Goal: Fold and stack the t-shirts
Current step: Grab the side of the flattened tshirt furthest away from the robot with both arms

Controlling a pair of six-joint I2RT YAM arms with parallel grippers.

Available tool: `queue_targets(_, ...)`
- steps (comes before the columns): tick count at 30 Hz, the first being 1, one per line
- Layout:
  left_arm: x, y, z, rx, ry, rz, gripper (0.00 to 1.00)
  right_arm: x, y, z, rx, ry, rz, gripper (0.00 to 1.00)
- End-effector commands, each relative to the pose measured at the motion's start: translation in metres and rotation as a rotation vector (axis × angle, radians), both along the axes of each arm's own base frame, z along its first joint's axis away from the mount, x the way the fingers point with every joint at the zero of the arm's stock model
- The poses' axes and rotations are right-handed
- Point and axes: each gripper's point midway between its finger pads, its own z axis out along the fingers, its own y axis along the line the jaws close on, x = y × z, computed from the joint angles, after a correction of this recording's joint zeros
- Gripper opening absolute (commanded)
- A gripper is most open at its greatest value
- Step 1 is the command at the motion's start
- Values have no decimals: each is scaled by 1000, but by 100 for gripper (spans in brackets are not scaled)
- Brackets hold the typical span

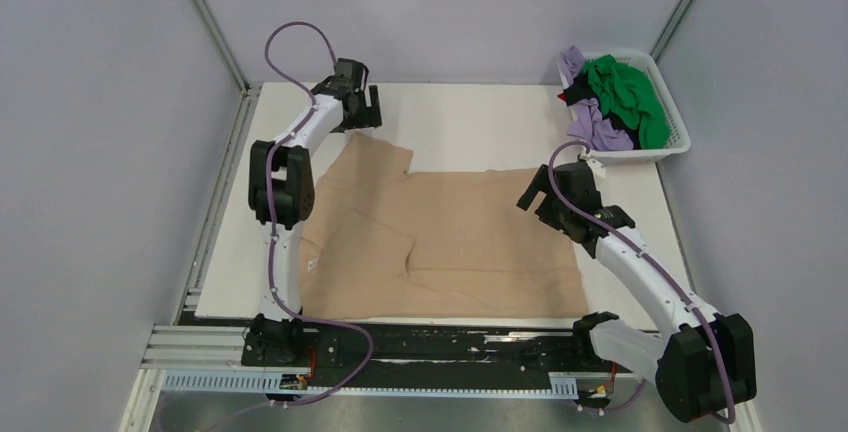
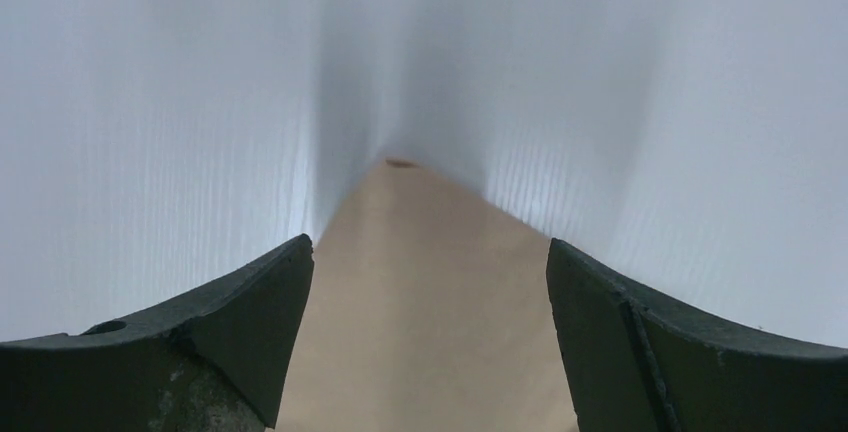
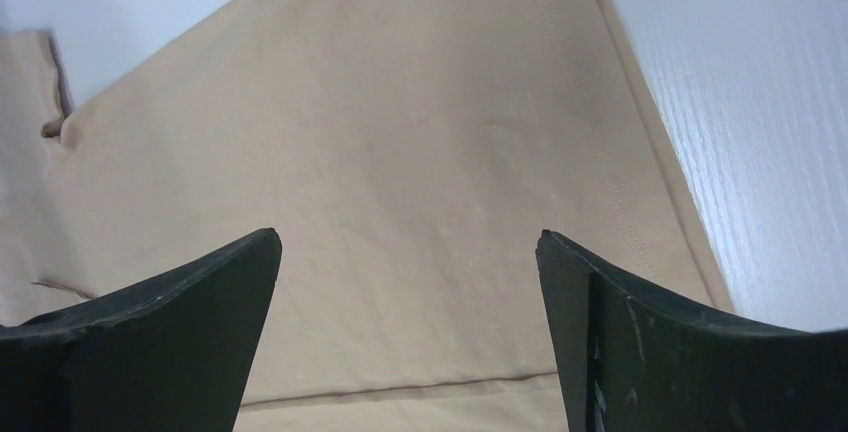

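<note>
Lying flat on the table (image 1: 470,132), the tan shirt (image 1: 450,242) reaches the near edge with its side. The right gripper (image 1: 533,195) stands over the shirt's right margin, jaws wide apart and holding nothing. In its wrist view cloth fills the space below and between the fingers, with bare table to their right. Farther off, the left gripper (image 1: 368,108), likewise wide apart and empty, hangs at the shirt's far left corner, where a tongue of cloth runs forward between its fingers. Beyond the right gripper, a basket (image 1: 672,147) holds a green shirt (image 1: 625,92), a lilac shirt (image 1: 600,132) and some black cloth (image 1: 575,98).
</note>
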Motion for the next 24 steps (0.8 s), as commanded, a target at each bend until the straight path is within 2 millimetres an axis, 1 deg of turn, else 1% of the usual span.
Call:
queue_targets(1,25,15,-8,118,33,-79,92,16,-2,10,-33,-62,29,100)
queue_targets(5,32,13,-34,122,91,-102,85,15,-4,2,-42,-43,21,100)
queue_targets(7,32,11,-44,119,105,-107,83,14,-5,-2,-45,-36,21,100)
queue_targets(8,32,10,-47,114,111,-111,80,14,-5,-4,-50,-31,24,100)
queue_targets(9,30,8,-53,102,122,-122,79,13,-7,-6,-57,-25,21,100)
queue_targets(11,24,3,-62,80,143,-142,73,12,-9,-10,-67,-16,17,100)
queue_targets(12,22,3,-64,76,151,-146,67,12,-9,-12,-68,-12,16,100)
queue_targets(13,18,2,-68,75,167,-152,65,11,-9,-13,-68,-8,16,100)
queue_targets(14,16,3,-68,76,171,-155,61,11,-10,-14,-70,-5,13,100)
queue_targets(15,12,3,-72,80,183,-160,60,11,-11,-15,-75,-1,11,100)
queue_targets(17,7,4,-74,86,191,-171,58,13,-12,-17,-85,3,6,100)
queue_targets(22,-2,7,-83,101,221,-185,36,21,-19,-19,-124,17,-26,100)
queue_targets(23,-2,7,-85,101,224,-187,29,23,-20,-20,-127,22,-32,100)
queue_targets(24,-3,8,-86,103,231,-189,26,26,-21,-20,-129,24,-38,100)
